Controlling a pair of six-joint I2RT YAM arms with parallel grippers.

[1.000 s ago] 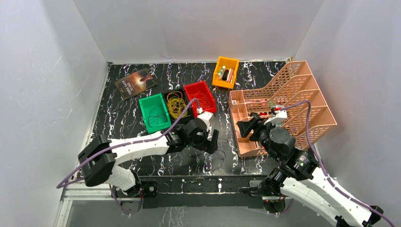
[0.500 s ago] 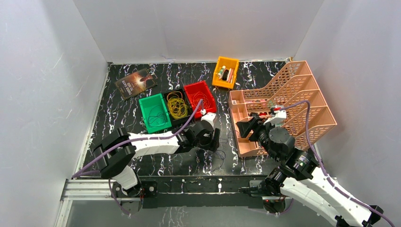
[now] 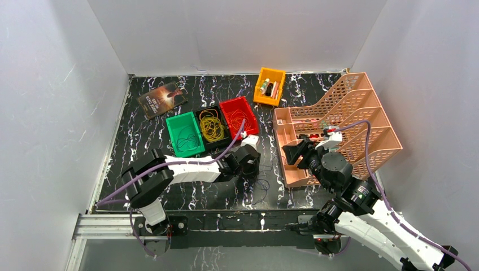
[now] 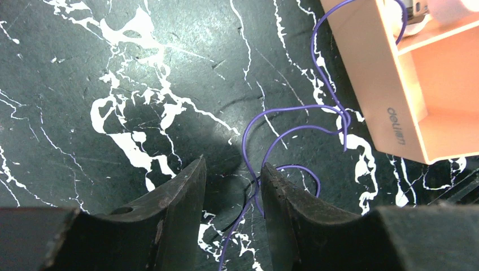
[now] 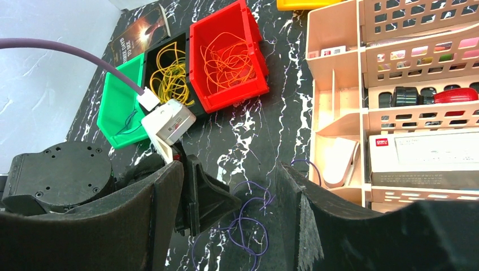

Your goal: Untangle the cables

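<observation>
Purple cable (image 4: pixel 244 141): lying looped on black marbled table (image 4: pixel 85 56), just beside pink organiser (image 4: pixel 390 84).
Left gripper (image 4: pixel 231 169): hanging low over it, jaws standing apart, one strand running through the gap, unpinched.
Right gripper (image 5: pixel 229 175): hovering near, jaws gaping wide, gripping nothing.
Orange cables (image 5: pixel 226 59): sitting in red bin (image 5: pixel 231 101).

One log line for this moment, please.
left gripper: low on table, fingers astride purple wire, gap showing | right gripper: open, empty, hovering by organizer
</observation>
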